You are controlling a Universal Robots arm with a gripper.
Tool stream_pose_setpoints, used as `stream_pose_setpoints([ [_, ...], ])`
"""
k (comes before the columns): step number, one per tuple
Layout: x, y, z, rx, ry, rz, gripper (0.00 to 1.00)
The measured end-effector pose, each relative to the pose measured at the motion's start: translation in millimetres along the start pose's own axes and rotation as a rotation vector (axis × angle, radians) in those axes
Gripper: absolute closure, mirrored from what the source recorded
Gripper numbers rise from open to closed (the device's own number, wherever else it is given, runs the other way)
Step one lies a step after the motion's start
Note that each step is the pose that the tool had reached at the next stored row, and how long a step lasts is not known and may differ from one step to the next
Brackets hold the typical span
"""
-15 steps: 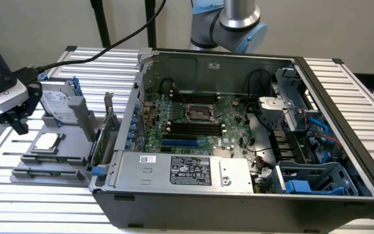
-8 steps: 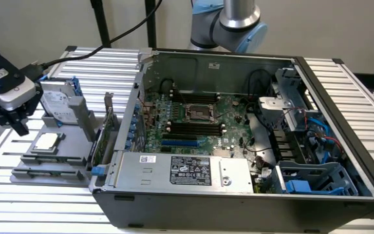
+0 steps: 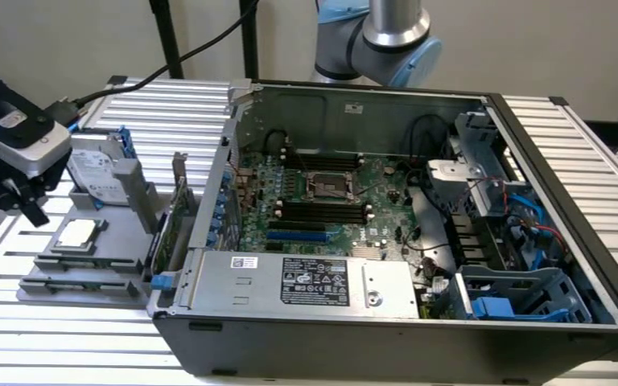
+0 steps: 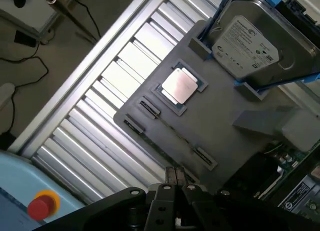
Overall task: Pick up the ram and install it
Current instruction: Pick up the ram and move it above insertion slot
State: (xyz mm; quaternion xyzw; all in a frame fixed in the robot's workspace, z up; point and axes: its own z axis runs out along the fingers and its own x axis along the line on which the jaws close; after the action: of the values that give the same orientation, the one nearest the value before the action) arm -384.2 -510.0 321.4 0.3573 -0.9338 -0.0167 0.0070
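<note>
My gripper (image 4: pixel 175 175) hangs above the near edge of a grey parts holder (image 4: pixel 220 116), its two fingers pressed together with nothing visible between them. In the exterior view the gripper (image 3: pixel 22 201) is at the far left, beside the holder (image 3: pixel 84 269). A thin dark strip (image 4: pixel 175 133) runs between two end clips of a slot on the holder, just ahead of the fingertips. It is edge-on, so I cannot tell whether it is the ram. The motherboard (image 3: pixel 325 197) with its long black slots (image 3: pixel 320 211) lies inside the open case.
On the holder sit a square silver processor chip (image 4: pixel 179 86) and a silver hard drive with blue brackets (image 4: pixel 250 41). An upright green card (image 3: pixel 170 225) stands between holder and case (image 3: pixel 395 322). The slatted metal table (image 4: pixel 110 116) ends near a red stop button (image 4: pixel 42 205).
</note>
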Motion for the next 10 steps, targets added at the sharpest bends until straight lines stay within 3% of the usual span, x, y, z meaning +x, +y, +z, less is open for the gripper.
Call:
stream_pose_setpoints([
  [10, 0.0, -0.2, 4.0, 0.0058, 0.0061, -0.182, 0.89],
])
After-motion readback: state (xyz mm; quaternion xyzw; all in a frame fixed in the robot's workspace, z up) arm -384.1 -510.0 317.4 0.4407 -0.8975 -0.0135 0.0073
